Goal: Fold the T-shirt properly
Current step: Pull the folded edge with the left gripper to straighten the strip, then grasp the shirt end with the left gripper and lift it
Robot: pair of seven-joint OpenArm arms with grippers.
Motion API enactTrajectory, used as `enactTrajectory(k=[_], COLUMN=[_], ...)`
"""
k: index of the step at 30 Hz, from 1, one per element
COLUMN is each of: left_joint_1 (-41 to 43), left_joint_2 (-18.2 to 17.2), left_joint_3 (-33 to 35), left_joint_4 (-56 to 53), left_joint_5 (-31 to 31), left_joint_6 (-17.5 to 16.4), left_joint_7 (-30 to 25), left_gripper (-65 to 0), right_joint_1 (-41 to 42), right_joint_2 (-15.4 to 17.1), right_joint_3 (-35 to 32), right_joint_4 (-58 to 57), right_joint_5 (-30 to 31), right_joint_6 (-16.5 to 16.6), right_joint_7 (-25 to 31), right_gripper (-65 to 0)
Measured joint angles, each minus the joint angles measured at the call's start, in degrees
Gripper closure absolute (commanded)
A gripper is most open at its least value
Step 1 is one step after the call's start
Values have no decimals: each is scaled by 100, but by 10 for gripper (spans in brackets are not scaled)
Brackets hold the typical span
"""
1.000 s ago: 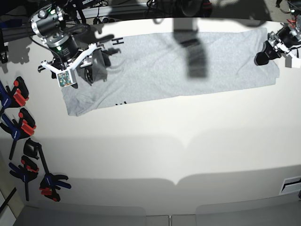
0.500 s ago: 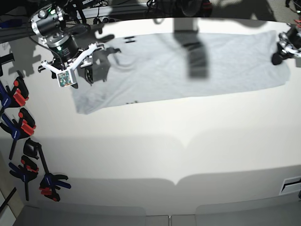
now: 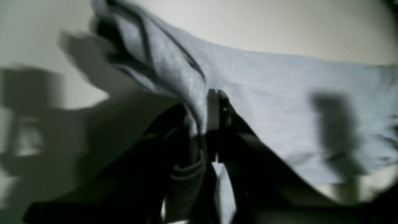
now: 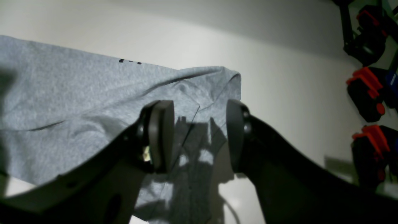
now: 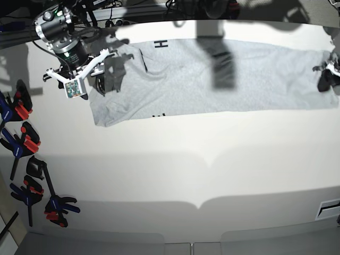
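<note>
Shirt (image 5: 212, 79) lies spread in a long band across the far side of the table (image 5: 175, 175), running from approx 10 o'clock to 3 o'clock in the base view. Grey, plain side mostly up; bits of black lettering show at the far edge near 11 and at the near edge around the middle-left. Dark shadow bar crosses the cloth near 12.

L gripper (image 5: 325, 79) sits at the 3 o'clock end of the shirt, right at the frame edge. Its wrist cam shows the jaws pinched together on a bunched fold of shirt (image 3: 279, 93), w/ cloth gathered in ridges above the fingers (image 3: 214, 109) and draping off to the right. Pic is blurred, so finer detail can't be made out.

R gripper (image 5: 101, 74) is at the 10 o'clock end. Wrist cam: pads (image 4: 160, 133) stand clearly apart, nothing between them, over the shirt's corner (image 4: 93, 102). That corner is rumpled, edge curled up slightly. Whether the pads touch the fabric can't be told.

Clamps (image 5: 24, 143), black w/ red and blue, lie along the table's 9 o'clock side, well apart from the shirt; also seen at 3 o'clock in the R wrist view (image 4: 370, 93).
</note>
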State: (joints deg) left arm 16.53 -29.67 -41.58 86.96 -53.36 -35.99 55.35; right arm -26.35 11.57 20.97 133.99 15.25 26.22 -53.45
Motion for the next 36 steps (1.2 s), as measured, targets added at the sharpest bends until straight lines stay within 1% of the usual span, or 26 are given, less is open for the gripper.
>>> enactTrajectory(k=[1,2,3,6,9,12,14,15,18,20,23,26,31,36], left_joint_1=[-2,-4,-2,-2,-2,13,13,15,-2,-20,-2,-7,-4,0], left_joint_2=[24,52,81,94,90,87,90,90,131,306,599,765,874,887], left_joint_3=[0,0,0,48,225,693,1110,1331,1908,2120,2190,2192,2192,2192], left_joint_4=[234,450,634,1036,1204,1202,1202,1202,1204,1204,1305,1552,1996,2269], left_joint_5=[234,354,409,374,389,494,629,715,826,826,844,868,970,861], left_joint_6=[210,282,275,256,256,291,667,741,748,748,748,748,748,750], left_joint_7=[-92,-90,-81,232,470,466,400,291,68,74,166,160,164,177], left_gripper=[0,0,0,0,0,0,0,0,0,0,0,0,0,0], right_joint_1=[-2,-2,0,0,0,0,0,-2,0,0,-2,0,2,4], right_joint_2=[0,0,0,0,0,0,0,2,0,0,0,0,0,0], right_joint_3=[2,4,4,4,4,4,4,4,4,4,4,4,4,4], right_joint_4=[0,0,0,0,0,0,0,0,0,0,0,0,0,0], right_joint_5=[4,2,0,2,0,2,0,0,0,0,-2,0,0,0], right_joint_6=[0,0,0,0,0,0,0,0,0,0,0,0,0,0], right_joint_7=[4,2,2,2,4,4,4,4,48,50,50,50,50,50], right_gripper=[-258,-258,-258,-258,-258,-258,-258,-258,-258,-258,-258,-258,-258,-258])
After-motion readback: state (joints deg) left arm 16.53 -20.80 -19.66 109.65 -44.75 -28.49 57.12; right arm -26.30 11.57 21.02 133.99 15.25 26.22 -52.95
